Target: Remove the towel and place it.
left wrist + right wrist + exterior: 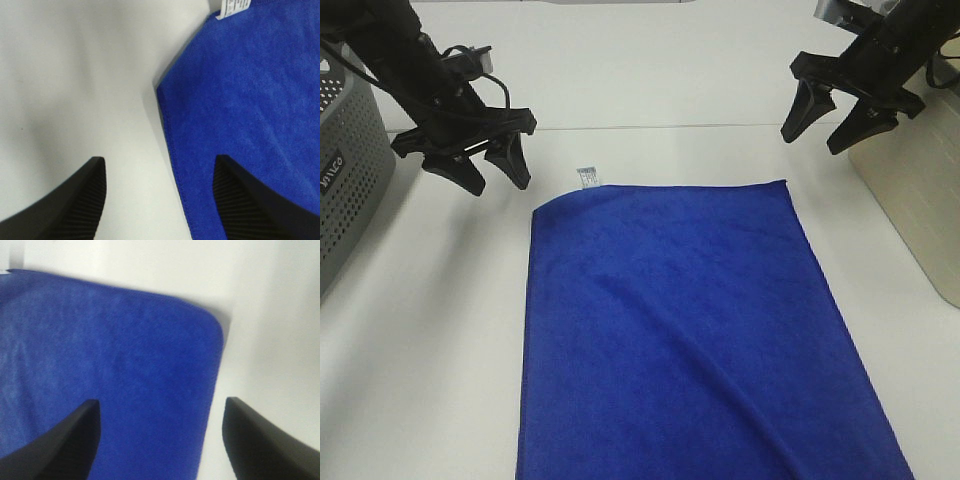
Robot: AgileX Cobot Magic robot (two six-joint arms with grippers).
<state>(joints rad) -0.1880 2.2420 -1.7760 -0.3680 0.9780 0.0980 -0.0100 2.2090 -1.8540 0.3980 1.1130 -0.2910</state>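
The towel (695, 330) is lying flat on the table (650, 90); the left hand (490, 172) and right hand (822, 125) are hovering spread, holding nothing.

The towel (690, 330) is soft, napped matt cloth with stitched edges; the desk (650, 90) is smooth matt white; the fingers (70, 210) are ribbed black plastic.
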